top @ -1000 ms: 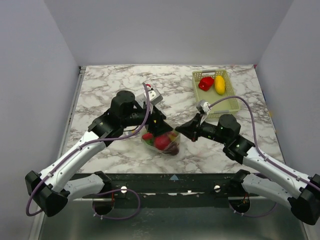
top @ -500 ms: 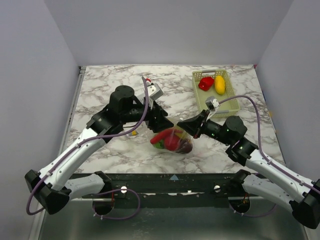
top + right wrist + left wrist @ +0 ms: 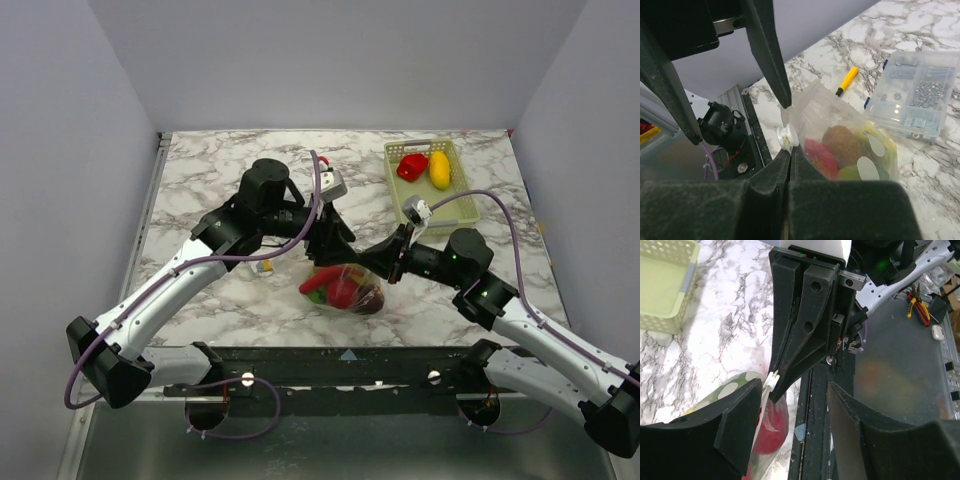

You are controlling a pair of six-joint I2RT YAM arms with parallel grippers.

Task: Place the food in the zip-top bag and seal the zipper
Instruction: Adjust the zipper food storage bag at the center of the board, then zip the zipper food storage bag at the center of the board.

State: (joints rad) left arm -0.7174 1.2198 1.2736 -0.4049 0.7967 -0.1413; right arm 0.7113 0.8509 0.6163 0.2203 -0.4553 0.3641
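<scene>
1. The right end effector has its fingers pressed together on the mouth edge of the zip-top bag, right at the white tab of the zipper. The bag hangs ahead of and below its tips. This grip seems meant to keep the mouth upward so the load cannot spill.
2. The left end effector faces it almost tip to tip, fingers apart and holding nothing. The bag's edge lies just beside one of its fingers, close enough to close on the seal strip.
3. The food, in red, green and maroon, sits in the belly of the bag below both end effectors. The bag is low at the front of the bench; whether it touches cannot be told.
4. A red piece and a yellow piece lie in the mesh basket, side by side behind the right end effector.
5. With one end of the mouth anchored, the free end effector could pinch along the strip. Sealing now would leave those two pieces outside. How much of the zipper is already pressed shut cannot be made out.
</scene>
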